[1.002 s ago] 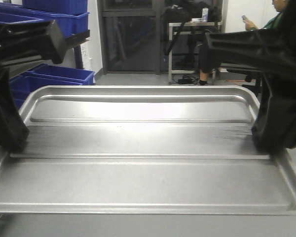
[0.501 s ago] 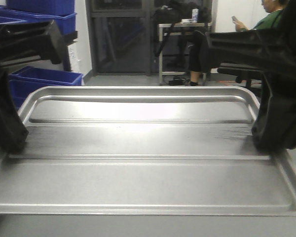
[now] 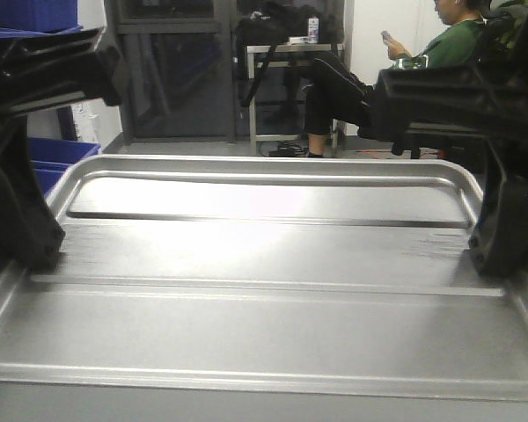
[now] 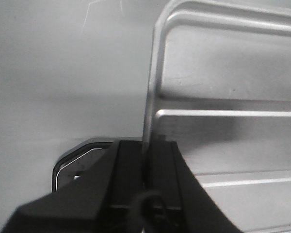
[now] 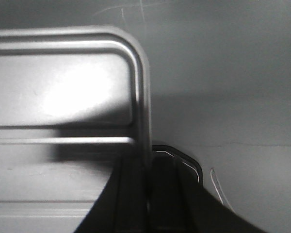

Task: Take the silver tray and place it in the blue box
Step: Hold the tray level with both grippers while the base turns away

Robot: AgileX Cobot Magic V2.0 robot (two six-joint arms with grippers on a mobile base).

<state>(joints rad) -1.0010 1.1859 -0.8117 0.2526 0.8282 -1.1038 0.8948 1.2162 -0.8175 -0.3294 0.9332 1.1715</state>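
Observation:
The silver tray fills the front view, level and held off the floor, its two long ribs running across. My left gripper is shut on its left rim and my right gripper is shut on its right rim. In the left wrist view the fingers of the left gripper pinch the thin rim of the tray. The right wrist view shows the right gripper clamped on the rim near the rounded corner of the tray. A blue box shows low at the left, mostly hidden behind the tray and the left arm.
Another blue crate sits on a shelf at the top left. Ahead are a dark glass door, a metal table with a black bag, and a seated person with a phone. Grey floor lies below.
The whole background has slid to the left: the blue crates are nearly out of view and the seated person is closer to the centre. Both grippers keep their hold on the tray.

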